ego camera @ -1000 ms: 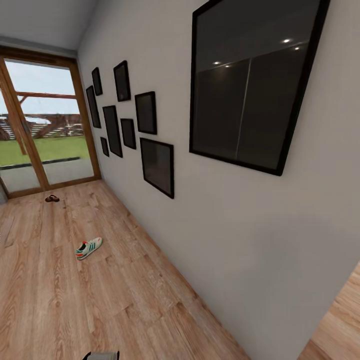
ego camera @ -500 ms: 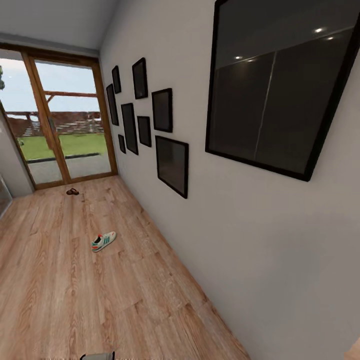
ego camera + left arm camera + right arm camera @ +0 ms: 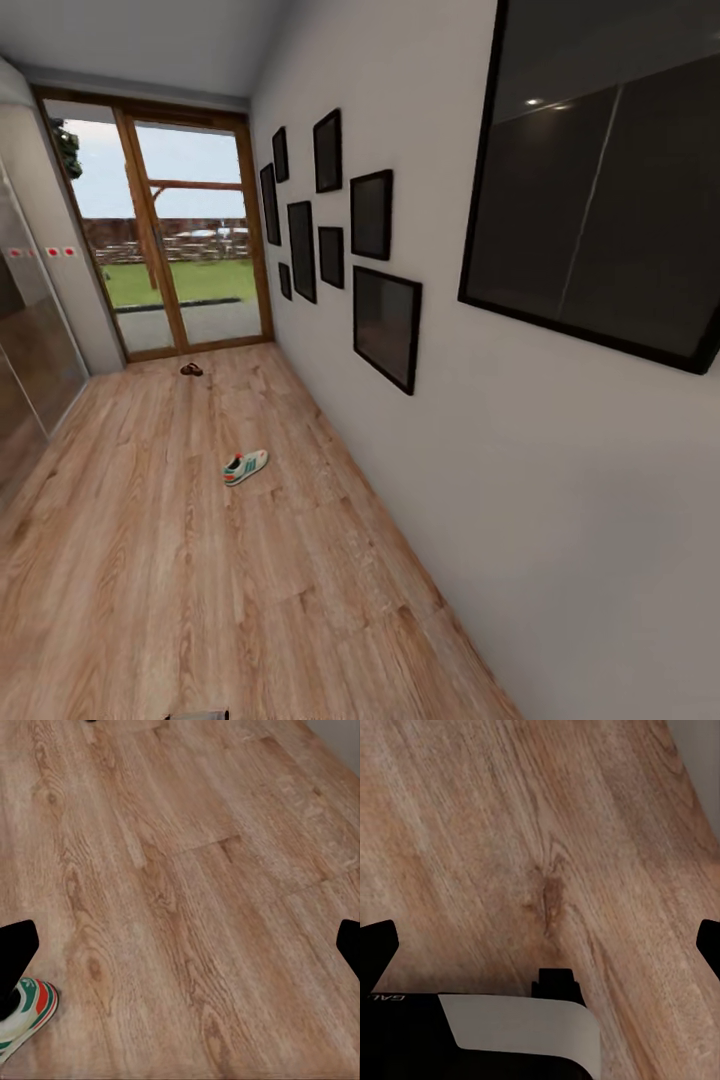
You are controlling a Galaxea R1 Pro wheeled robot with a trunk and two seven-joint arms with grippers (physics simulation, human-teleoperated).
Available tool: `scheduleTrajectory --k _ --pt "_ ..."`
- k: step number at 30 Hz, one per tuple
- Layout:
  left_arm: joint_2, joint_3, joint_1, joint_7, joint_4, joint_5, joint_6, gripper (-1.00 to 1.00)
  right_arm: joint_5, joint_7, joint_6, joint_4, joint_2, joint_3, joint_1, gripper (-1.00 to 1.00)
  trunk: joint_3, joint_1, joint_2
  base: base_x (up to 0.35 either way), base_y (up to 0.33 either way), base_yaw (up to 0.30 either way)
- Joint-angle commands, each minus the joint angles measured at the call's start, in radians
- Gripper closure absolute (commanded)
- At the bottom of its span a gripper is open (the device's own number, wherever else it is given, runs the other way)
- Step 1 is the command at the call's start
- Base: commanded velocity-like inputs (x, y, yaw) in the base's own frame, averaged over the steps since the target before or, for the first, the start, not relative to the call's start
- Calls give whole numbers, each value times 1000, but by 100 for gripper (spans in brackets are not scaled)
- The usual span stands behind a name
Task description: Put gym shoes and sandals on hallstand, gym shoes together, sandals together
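A sneaker [image 3: 246, 467] lies alone on the floor [image 3: 150, 580] at about 12 o'clock, mid-corridor, toe turned toward 2 o'clock; a sandal [image 3: 191, 370] sits far beyond it at 12, just short of the glass door [image 3: 180, 250]; the left wrist view catches a second sneaker [image 3: 22, 1016] by its green-and-red heel at the frame's edge, close under that arm.

The left gripper [image 3: 180, 945] stands open, its dark fingertips wide apart with bare planks between them; the right gripper [image 3: 540, 937] looks likewise spread and empty over the floor.

The step in hand seems to be the approach; the near sneaker under the left arm is probably the sensible first pick; line the fingers across its width near the middle, come straight down, and close on the sides rather than the laces or heel tab.

The wall [image 3: 480, 450] with its frames [image 3: 385, 325] runs close along 3 o'clock, leaving little swing room for the right arm; a glossy panel [image 3: 30, 350] closes the 9 o'clock side; open floor runs straight ahead to the door.
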Motion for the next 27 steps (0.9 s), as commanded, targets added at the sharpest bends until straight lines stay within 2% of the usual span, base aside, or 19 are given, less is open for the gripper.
scheduleTrajectory --k 1,27 --pt "0 0 -1 1 4 0 -3 -100 1 -1 6 -3 0 0 0 -100 -2 0 -1 0 0 256" --pt "-1 -1 -1 1 12 -1 -3 -100 1 -2 6 -2 -1 0 0 -100 -27 0 -1 0 0 256"
